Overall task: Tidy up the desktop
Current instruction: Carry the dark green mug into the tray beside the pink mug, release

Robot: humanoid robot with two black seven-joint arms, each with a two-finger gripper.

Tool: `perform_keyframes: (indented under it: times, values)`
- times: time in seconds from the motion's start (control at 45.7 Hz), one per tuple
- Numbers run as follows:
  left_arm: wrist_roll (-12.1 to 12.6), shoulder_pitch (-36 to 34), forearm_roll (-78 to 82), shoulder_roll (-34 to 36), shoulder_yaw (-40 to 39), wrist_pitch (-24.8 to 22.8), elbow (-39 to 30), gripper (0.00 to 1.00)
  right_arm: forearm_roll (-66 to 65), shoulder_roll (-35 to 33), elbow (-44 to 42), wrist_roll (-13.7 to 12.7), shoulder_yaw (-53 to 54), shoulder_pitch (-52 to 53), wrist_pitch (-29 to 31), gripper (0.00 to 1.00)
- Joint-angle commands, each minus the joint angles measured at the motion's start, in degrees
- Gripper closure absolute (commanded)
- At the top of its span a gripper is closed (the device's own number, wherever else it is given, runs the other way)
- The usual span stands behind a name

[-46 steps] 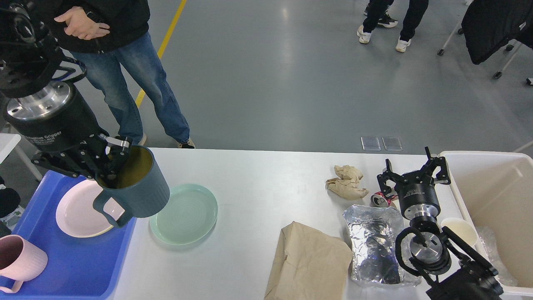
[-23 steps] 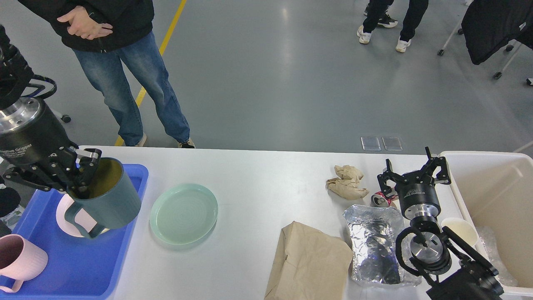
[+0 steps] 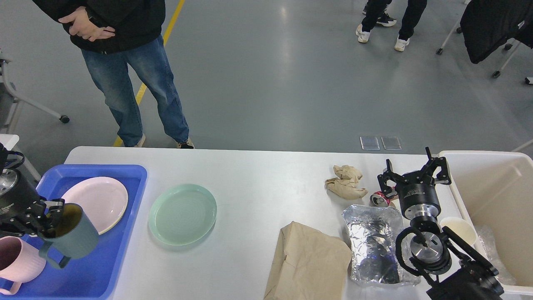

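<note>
The left gripper (image 3: 49, 216) is clamped on the rim of the dark teal mug (image 3: 70, 237), one finger inside the cup. Over the last second it has carried the mug from above the near-left part of the desktop (image 3: 266, 183), leftward and down, so the mug now hangs low over the blue tray (image 3: 133, 183), just right of the pink mug (image 3: 18, 260) and nearer than the pink plate (image 3: 98, 202). It looks close to the tray floor, though I cannot tell whether it is touching. I judge the cup is nearly stowed; only setting down and letting go remain.

Room is tight there: the pink mug sits just beside it and the tray's near wall is close, so the open patch of tray floor to the right is the safer spot.

The right gripper (image 3: 414, 175) has not moved; its fingers stand spread and empty above a small red can (image 3: 379, 200), near the cream bin (image 3: 483, 158).

Still on the desktop are the green plate (image 3: 183, 213), crumpled paper (image 3: 345, 182), foil bag (image 3: 374, 241) and brown paper bag (image 3: 308, 262). The middle of the desktop gives free passage.
</note>
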Motion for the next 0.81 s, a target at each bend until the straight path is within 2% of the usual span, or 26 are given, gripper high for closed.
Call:
perform_keyframes:
  times: [0.0, 0.262, 0.656, 0.722, 0.787]
  values:
    - [0.0, 7.6, 1.5, 0.3, -4.5, 0.0, 6.8, 0.92, 0.0, 0.0, 0.0, 0.0, 0.0, 0.0, 0.0, 0.0]
    - [0.0, 14.4, 5.7, 0.4, -10.8, 0.8, 8.8, 0.92, 0.0, 0.1, -0.1, 0.0, 0.0, 0.0, 0.0, 0.0]
    - [0.0, 15.1, 6.5, 0.2, -11.2, 3.5, 8.9, 0.92, 0.0, 0.1, -0.1, 0.0, 0.0, 0.0, 0.0, 0.0]
    - [0.0, 15.1, 6.2, 0.3, -11.2, 3.6, 8.9, 0.89, 0.0, 0.1, -0.1, 0.0, 0.0, 0.0, 0.0, 0.0]
    - [-0.1, 15.1, 5.6, 0.3, -11.2, 4.0, 8.9, 0.79, 0.0, 0.1, -0.1, 0.0, 0.0, 0.0, 0.0, 0.0]
